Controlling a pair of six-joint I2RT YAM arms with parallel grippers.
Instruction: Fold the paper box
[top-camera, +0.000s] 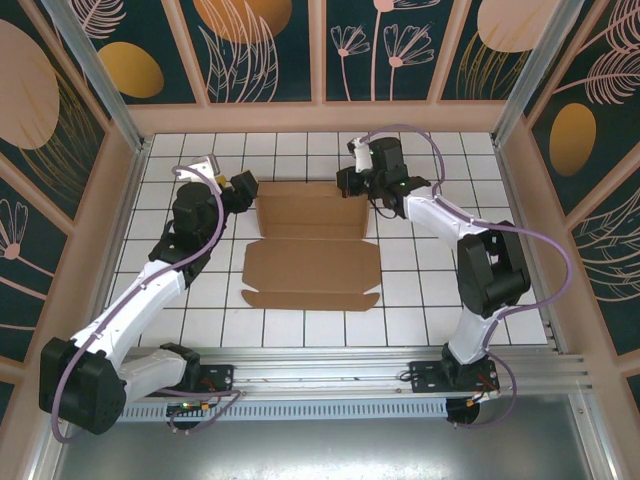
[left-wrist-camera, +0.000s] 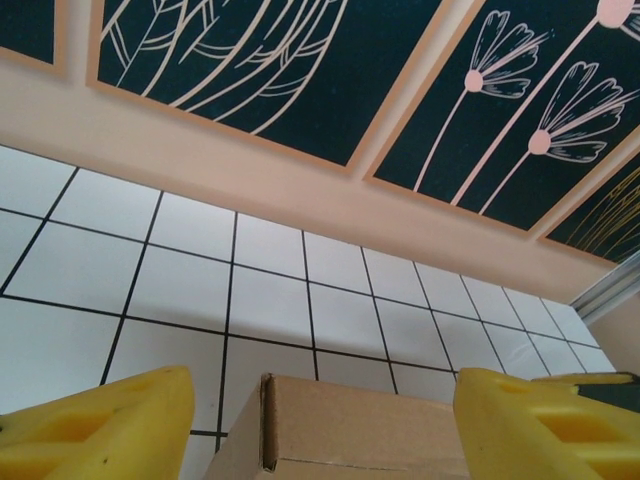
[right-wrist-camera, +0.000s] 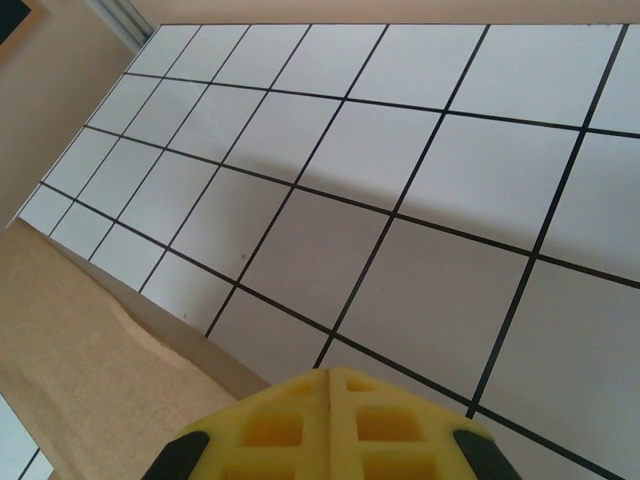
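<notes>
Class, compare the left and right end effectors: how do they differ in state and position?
The left end effector stands open, nothing between its fingers; the right end effector is shut, nothing between. Left sits at the box's far-left corner, right at its far-right. Both have yellow fingers.

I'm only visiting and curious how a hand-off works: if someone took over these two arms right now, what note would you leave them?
Left fingers: open, near the far left edge of the box, not clamped on it.
Right fingers: shut, holding nothing, at the box's far right corner.
Box: in the middle of the tiled table, between the two arms.
Done: the far half looks partly raised into a shallow tray.
Left: the near half lies flat with its flaps spread. It probably needs folding over and tucking in.
</notes>
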